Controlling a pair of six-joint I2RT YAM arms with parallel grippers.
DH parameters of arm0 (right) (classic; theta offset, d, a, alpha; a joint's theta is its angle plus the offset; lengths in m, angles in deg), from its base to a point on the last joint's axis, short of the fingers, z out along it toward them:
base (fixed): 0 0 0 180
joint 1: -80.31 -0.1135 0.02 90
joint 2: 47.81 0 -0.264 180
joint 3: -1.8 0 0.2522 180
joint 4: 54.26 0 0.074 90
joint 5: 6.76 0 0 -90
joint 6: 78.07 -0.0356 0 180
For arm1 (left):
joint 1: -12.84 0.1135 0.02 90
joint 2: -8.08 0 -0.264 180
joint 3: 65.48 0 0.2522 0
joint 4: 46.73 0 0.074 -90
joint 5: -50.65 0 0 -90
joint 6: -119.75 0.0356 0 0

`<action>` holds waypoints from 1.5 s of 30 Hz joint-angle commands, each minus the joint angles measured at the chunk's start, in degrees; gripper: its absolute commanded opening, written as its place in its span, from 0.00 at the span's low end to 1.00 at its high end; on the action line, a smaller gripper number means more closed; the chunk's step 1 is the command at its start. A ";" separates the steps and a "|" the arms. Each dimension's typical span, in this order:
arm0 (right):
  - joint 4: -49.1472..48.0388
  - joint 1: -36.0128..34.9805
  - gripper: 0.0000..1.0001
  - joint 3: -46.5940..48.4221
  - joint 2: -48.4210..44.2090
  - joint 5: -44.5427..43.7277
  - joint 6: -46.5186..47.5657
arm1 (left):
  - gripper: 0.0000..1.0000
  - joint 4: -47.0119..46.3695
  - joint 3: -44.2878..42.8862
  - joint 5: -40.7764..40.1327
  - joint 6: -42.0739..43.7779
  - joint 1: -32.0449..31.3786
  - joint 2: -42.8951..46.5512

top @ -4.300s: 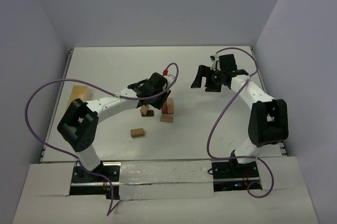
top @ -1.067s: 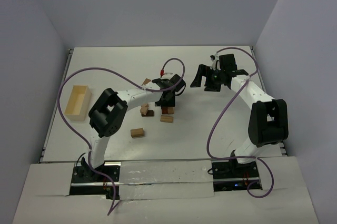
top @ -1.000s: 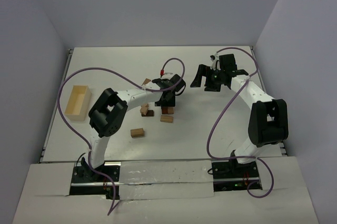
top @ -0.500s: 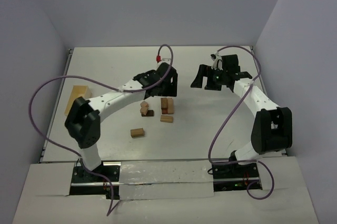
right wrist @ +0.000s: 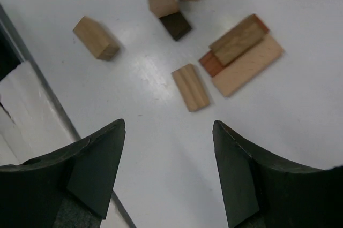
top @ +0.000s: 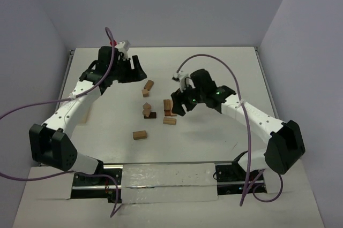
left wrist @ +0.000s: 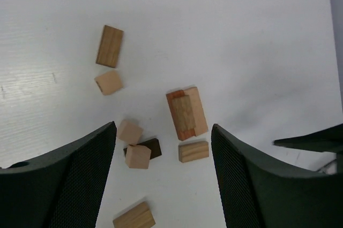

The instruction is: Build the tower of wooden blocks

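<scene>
The tower [top: 169, 107] is a low stack at mid-table: a tan brick lies lengthwise on a reddish-brown one, with a pale tan brick flush beside it [left wrist: 186, 113] [right wrist: 241, 51]. Loose wood blocks lie around it: a tan one [top: 169, 121] just in front, another [top: 140, 135] nearer, two small tan cubes over a dark brick [top: 148, 112], and two [top: 147, 88] farther back. My right gripper [top: 181, 105] [right wrist: 169, 174] hovers open just right of the tower, holding nothing. My left gripper [top: 133, 73] [left wrist: 163, 185] is open and empty, high at the back left.
The table's near edge and the raised base strip [right wrist: 32, 94] show at the left of the right wrist view. The left arm's purple cable [top: 32, 105] loops out over the left side. Side walls close the table in on the left and right.
My left arm has pulled up and away from the tower to the back left. My right arm has swung from the back right down to the tower's right side.
</scene>
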 commanded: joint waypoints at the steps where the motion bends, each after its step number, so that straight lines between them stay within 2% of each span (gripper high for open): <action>1: 0.64 -8.50 0.73 0.36 3.17 -9.79 4.43 | 0.77 -3.35 0.94 9.40 6.02 -0.26 6.02; 8: 3.89 -14.16 0.72 4.67 12.22 -15.45 5.30 | 0.77 -3.77 2.40 13.54 6.46 1.24 6.16; 15: 6.01 -15.43 0.73 7.61 18.79 -17.62 6.11 | 0.76 -5.73 2.43 19.04 3.82 2.75 4.90; 45: 5.31 -16.68 0.70 12.39 27.74 -16.53 7.92 | 0.74 -5.73 0.64 21.70 2.26 4.06 2.62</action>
